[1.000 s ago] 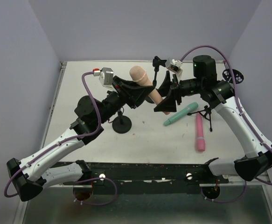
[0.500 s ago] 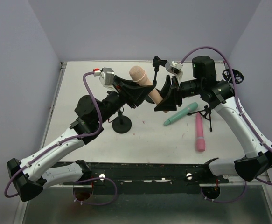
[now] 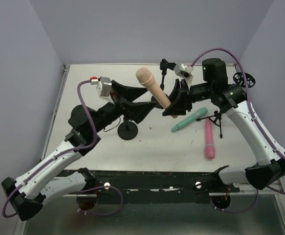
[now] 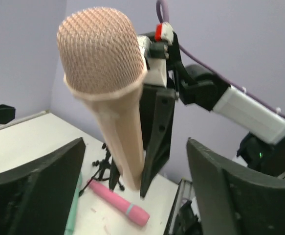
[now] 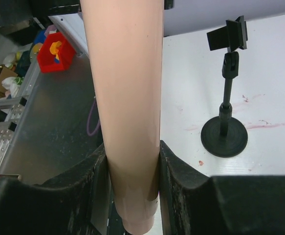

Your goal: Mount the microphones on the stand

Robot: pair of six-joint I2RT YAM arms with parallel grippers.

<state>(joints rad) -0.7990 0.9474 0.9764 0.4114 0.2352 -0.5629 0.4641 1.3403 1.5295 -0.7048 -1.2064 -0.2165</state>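
Two microphones are lying on the table nearest my bases, the pink microphone closest and the teal microphone just beyond it. A round-based stand is standing off to their left. Farther back, my right claw is clamping the lower body of the peach microphone, holding it tilted in the air, while my left claw is gaping wide beside it without touching it.

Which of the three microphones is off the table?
The peach-tan mesh-headed microphone, clamped at its lower end in the right gripper; the mint-teal microphone and pink microphone lie flat on the white table.
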